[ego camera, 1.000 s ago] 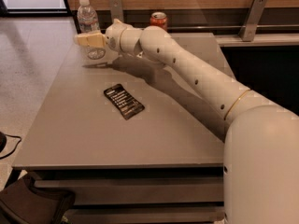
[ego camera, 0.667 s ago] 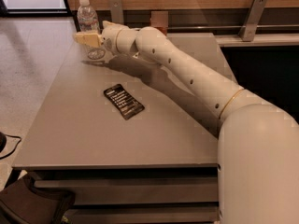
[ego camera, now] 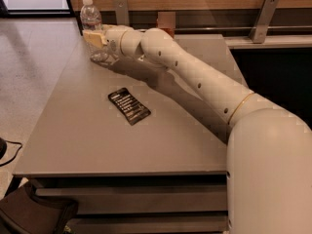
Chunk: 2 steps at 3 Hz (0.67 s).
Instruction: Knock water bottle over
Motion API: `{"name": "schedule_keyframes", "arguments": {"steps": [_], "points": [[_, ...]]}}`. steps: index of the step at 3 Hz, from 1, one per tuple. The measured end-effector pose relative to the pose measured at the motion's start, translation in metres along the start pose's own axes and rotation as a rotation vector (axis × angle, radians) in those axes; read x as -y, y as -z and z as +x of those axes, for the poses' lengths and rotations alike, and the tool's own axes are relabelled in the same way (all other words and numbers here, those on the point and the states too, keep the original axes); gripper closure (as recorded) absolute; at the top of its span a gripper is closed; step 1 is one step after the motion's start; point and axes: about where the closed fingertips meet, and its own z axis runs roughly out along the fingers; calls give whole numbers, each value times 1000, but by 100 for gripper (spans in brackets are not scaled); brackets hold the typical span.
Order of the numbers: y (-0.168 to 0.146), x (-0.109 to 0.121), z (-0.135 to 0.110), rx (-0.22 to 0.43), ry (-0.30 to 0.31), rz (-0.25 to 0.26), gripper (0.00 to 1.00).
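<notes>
Water bottle upright at the far left corner of the worktop, gripper at its side.
Clear ribbed plastic with a white cap and pale label band; the gripper overlaps its middle from the right, and whether it is released or clenched cannot be told.

No text can be read. The flat black rectangular packet near the middle of the grey tabletop carries pale rows of print, too small to make out. The pale label band on the small clear ribbed plastic water bottle, beside the cream tool at the far left corner, shows nothing legible.
</notes>
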Motion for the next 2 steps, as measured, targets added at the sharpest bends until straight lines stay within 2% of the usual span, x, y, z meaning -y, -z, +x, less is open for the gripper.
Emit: {"name": "schedule_keyframes", "arguments": {"steps": [1, 2], "points": [[-3, -6, 0, 1, 0, -8, 100], [-3, -6, 0, 2, 1, -8, 100]]}}
